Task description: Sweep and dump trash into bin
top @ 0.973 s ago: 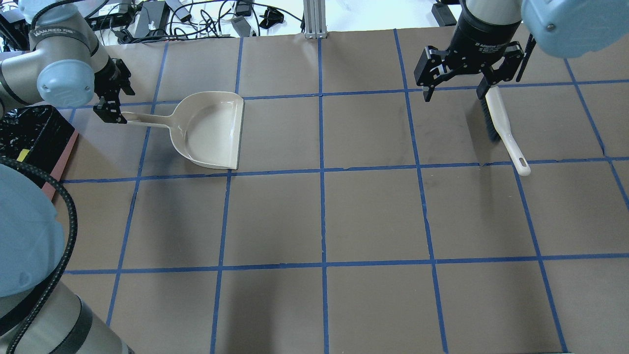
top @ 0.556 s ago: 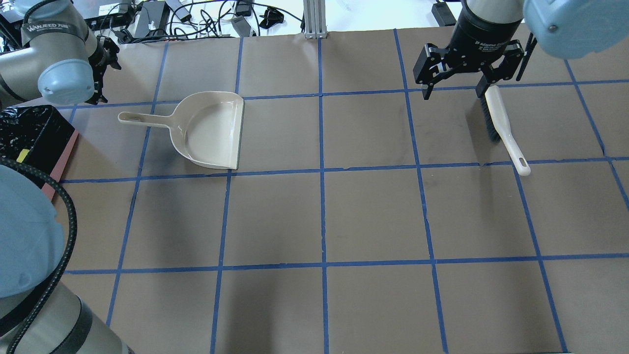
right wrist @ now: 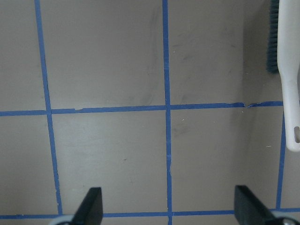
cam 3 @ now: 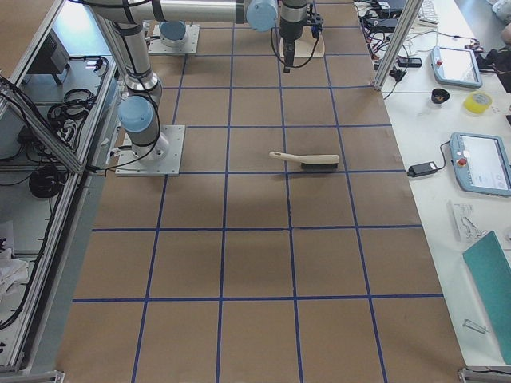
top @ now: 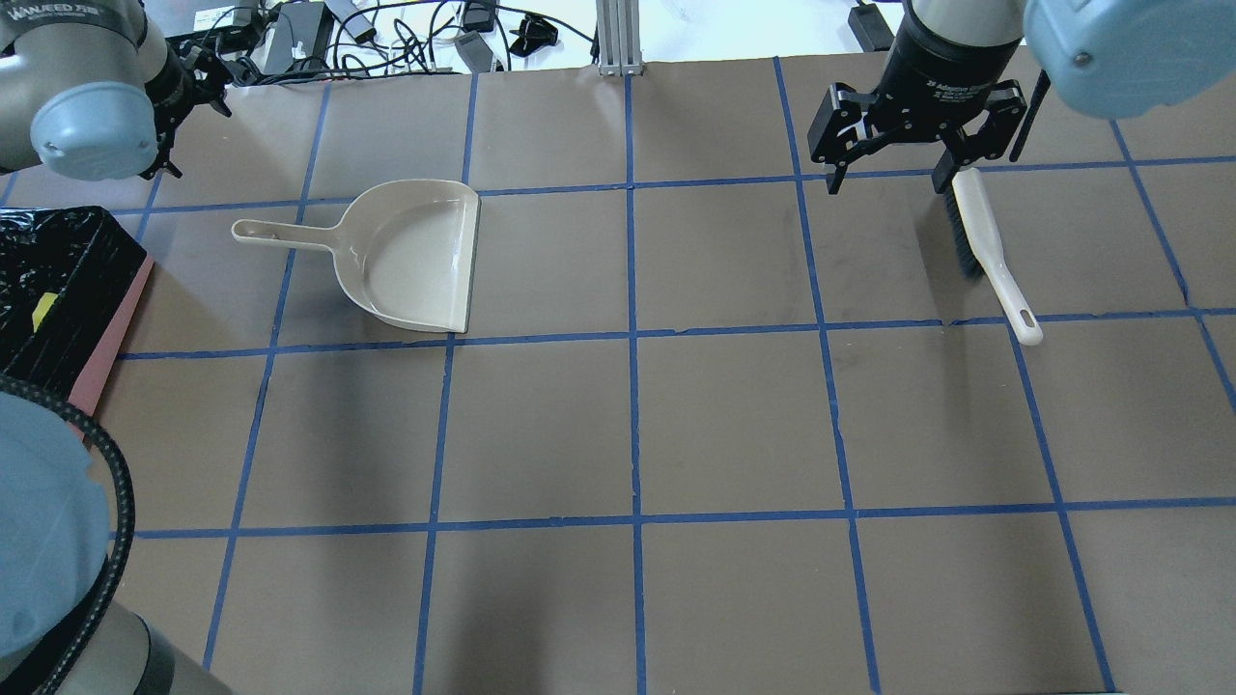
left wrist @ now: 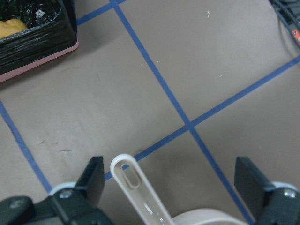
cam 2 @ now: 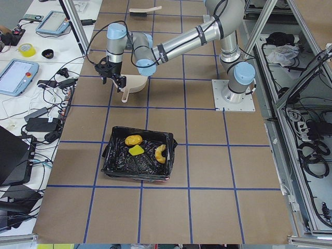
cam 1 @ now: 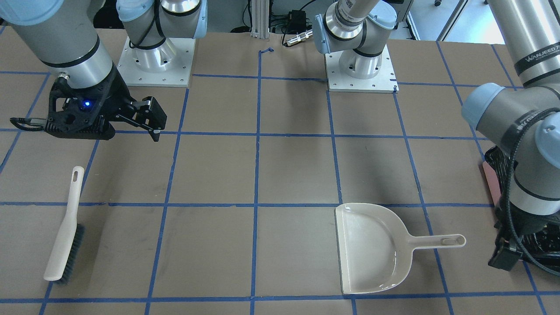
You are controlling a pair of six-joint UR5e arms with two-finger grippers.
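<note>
Left claw [left wrist: 169,171] and right claw [top: 888,172] hover wide, empty.
The left has risen off the dustpan [top: 415,261] handle; the right hangs beside the brush [top: 980,241].

Count: 1 dustpan [top: 415,256], 1 brush [top: 980,241], 1 bin [cam 2: 116,158]. Trash in bin, 3 pieces: 1 golden-yellow lump [cam 2: 133,140], 1 yellow sponge chunk [cam 2: 136,150], 1 tan dumpling piece [cam 2: 161,153]. 2 grippers: left gripper [left wrist: 171,183], right gripper [top: 888,179].
</note>
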